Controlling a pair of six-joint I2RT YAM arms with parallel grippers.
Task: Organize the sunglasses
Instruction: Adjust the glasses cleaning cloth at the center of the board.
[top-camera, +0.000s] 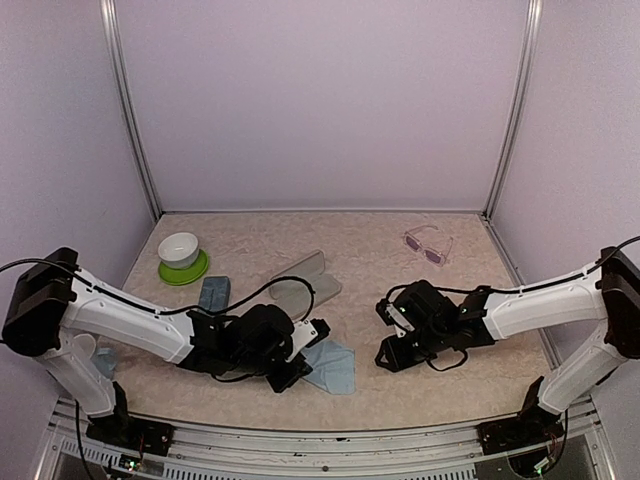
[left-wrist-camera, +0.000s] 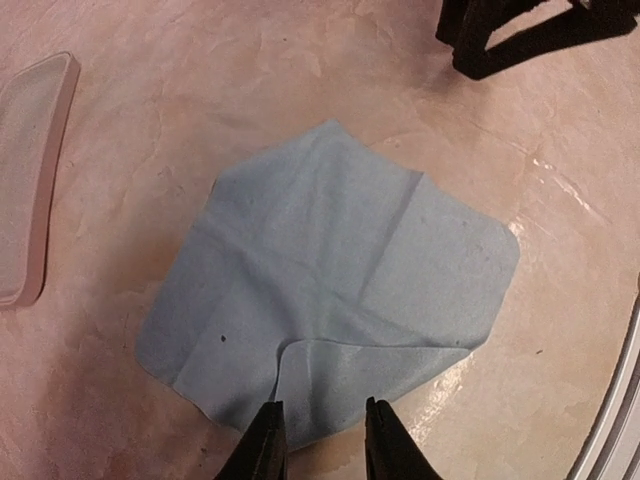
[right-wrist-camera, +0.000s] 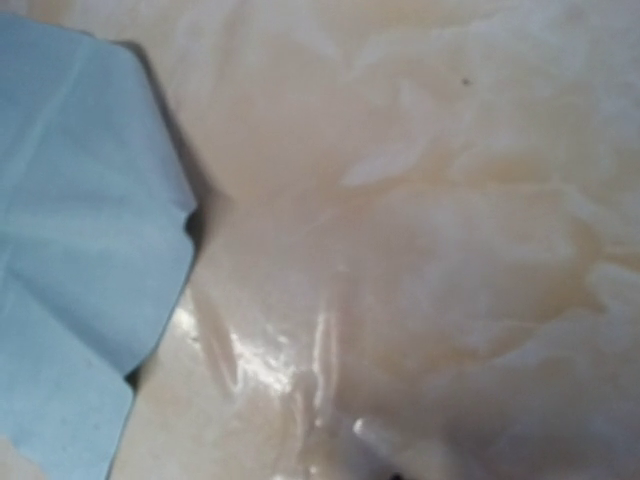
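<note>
The left arm reaches low across the worktop (top-camera: 250, 235) to its centre. The left gripper (left-wrist-camera: 320, 404) sits over a light-blue cloth (left-wrist-camera: 330, 290), fingers (left-wrist-camera: 268, 440) slightly parted astride the cloth's near folded edge and apparently not clamped on it. The right arm stretches in opposite, and the right gripper (top-camera: 385, 331) is partly open just beside the cloth. The sunglasses (top-camera: 428, 245) lie far right, well apart from both arms. Two oblong cases (top-camera: 300, 280) lie behind the left gripper, with a white bowl (top-camera: 179, 249) further left.

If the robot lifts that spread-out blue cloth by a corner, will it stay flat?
Probably not. The blue cloth looks thin and creased, one corner already folded over, so it would likely droop. It probably weighs little and may slide on the shiny table.
</note>
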